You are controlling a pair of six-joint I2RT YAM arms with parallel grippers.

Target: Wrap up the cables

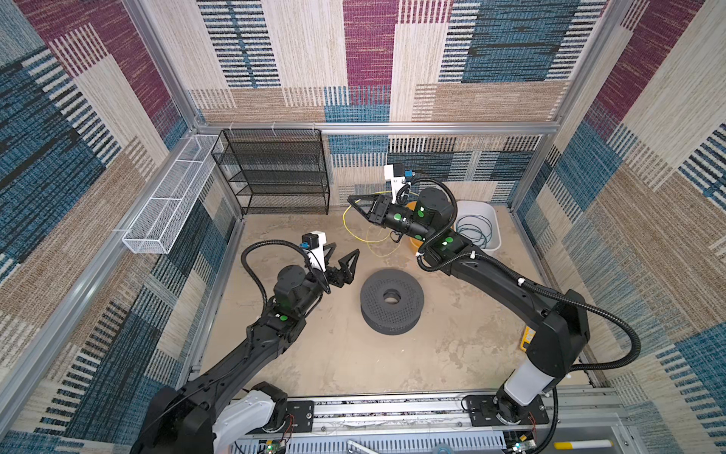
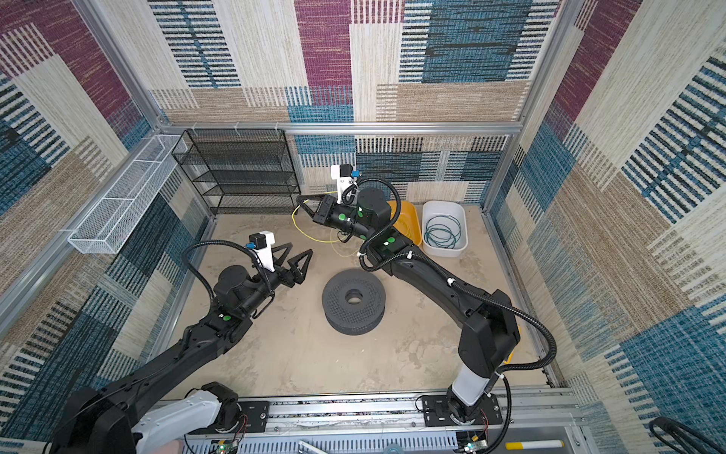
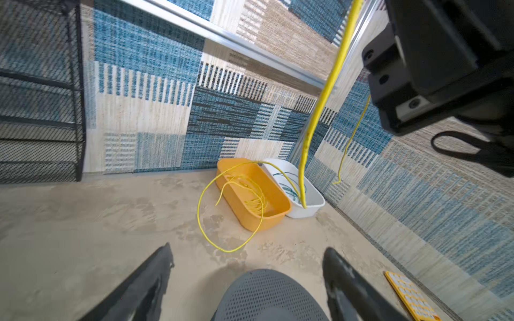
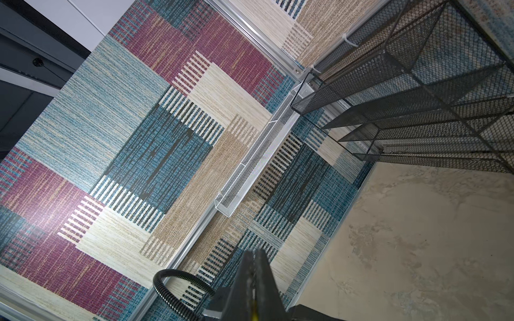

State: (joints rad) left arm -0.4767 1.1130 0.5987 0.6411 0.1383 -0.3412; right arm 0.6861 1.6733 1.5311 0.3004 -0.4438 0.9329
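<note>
Over on the left, the left gripper (image 1: 345,249) hovers above the table (image 1: 314,353), jaws spread wide and empty, just beside the perforated spool (image 1: 377,291). Beyond the spool, the right gripper (image 1: 351,200) is pinched tight on the yellow cable (image 3: 198,211), which droops and trails right into the orange bin (image 2: 408,220). The right arm looks nearer. The teal cable (image 2: 430,238) lies coiled in the white bin (image 2: 444,251), far right.

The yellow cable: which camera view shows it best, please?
The left wrist view: the yellow cable shows clearly, coiled in the orange bin, looping onto the table and rising up. Both top views show only a thin loop partly hidden by the right arm. The right wrist view shows a yellow sliver between the shut jaws.
</note>
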